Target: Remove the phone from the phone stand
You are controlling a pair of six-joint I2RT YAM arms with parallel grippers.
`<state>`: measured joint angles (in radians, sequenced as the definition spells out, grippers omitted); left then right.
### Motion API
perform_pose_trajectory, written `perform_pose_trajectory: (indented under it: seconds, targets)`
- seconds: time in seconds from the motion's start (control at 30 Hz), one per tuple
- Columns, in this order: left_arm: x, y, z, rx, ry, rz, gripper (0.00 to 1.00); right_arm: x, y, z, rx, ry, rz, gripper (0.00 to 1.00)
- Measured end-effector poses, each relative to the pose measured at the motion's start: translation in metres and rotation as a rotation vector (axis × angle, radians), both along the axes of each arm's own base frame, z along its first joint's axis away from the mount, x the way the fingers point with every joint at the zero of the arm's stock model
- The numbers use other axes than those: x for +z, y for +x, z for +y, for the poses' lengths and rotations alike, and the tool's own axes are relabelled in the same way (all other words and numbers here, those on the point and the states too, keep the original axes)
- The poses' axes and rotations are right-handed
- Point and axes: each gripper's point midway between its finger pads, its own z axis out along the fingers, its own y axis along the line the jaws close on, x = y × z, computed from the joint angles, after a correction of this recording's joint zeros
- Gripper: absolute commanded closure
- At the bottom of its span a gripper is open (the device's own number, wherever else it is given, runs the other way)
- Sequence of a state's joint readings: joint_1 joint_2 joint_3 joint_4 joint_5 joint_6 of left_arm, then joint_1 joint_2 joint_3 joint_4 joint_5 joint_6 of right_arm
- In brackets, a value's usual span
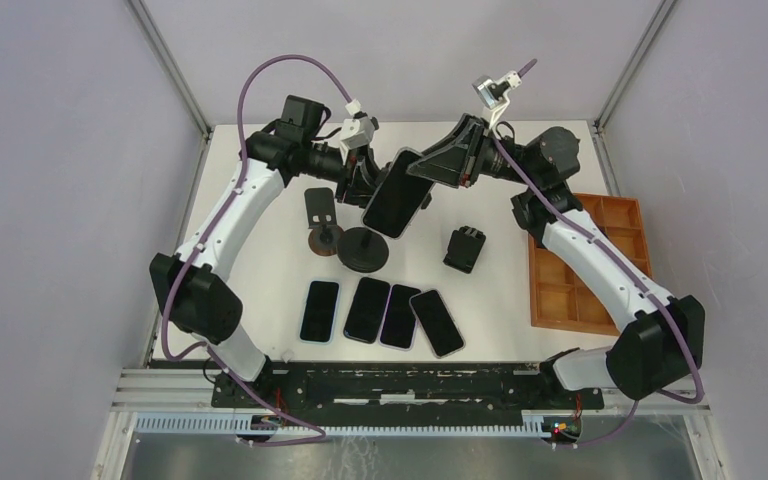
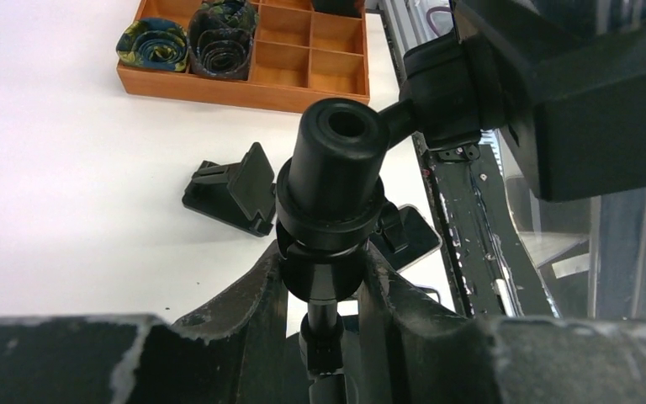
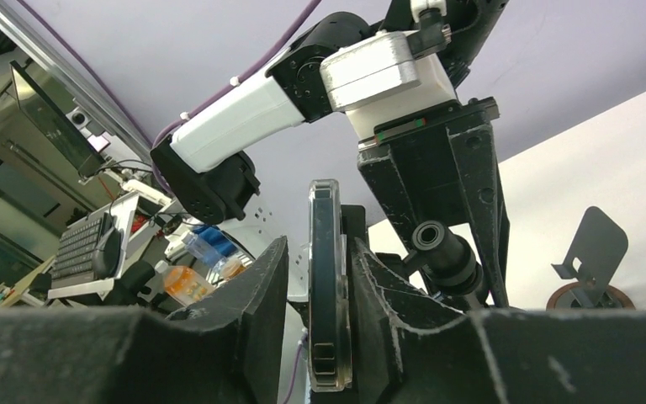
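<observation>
The black phone (image 1: 395,195) sits tilted on the phone stand, whose round base (image 1: 363,248) is held up off the white table. My left gripper (image 1: 358,183) is shut on the stand's neck; in the left wrist view its fingers (image 2: 256,295) press both sides of the ball joint (image 2: 330,181). My right gripper (image 1: 428,168) straddles the phone's upper end. In the right wrist view the phone (image 3: 326,286), in a clear case, stands edge-on between the jaws. The right finger (image 3: 378,295) touches it and a gap shows at the left finger (image 3: 265,295).
Several dark phones (image 1: 380,312) lie in a row near the front. A brown-based stand (image 1: 322,228) is left of the base and a black folding stand (image 1: 465,248) right of it. An orange compartment tray (image 1: 585,260) sits at the right edge.
</observation>
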<state>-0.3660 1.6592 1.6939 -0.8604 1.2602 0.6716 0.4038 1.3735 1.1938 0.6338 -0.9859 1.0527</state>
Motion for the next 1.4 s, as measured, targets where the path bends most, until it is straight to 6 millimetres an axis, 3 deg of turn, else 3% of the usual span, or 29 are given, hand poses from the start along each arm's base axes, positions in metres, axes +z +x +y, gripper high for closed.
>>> perform_pose_trajectory:
  seconds: [0.2,0.4,0.87,1.03,1.23,1.4]
  targets:
    - [0.011,-0.002,-0.001,0.010,-0.002,0.025,0.98,0.001,-0.009,0.003,0.015,0.001,-0.012,0.63]
    - [0.014,-0.005,-0.002,0.009,-0.003,0.043,0.98,0.001,-0.016,0.007,0.022,0.007,-0.025,0.81]
    - [0.020,-0.022,0.005,0.020,0.012,0.033,0.98,0.005,-0.023,0.006,0.026,0.028,-0.018,0.94]
    - [0.007,-0.038,0.006,-0.013,0.074,-0.025,0.98,0.002,-0.029,0.009,0.072,0.023,0.013,1.00]
    - [-0.014,-0.061,0.008,-0.077,0.162,-0.091,0.98,-0.006,-0.040,0.015,0.154,-0.002,0.053,1.00]
    - [-0.018,-0.073,0.013,-0.102,0.175,-0.141,0.98,-0.005,-0.044,0.014,0.178,-0.003,0.051,1.00]
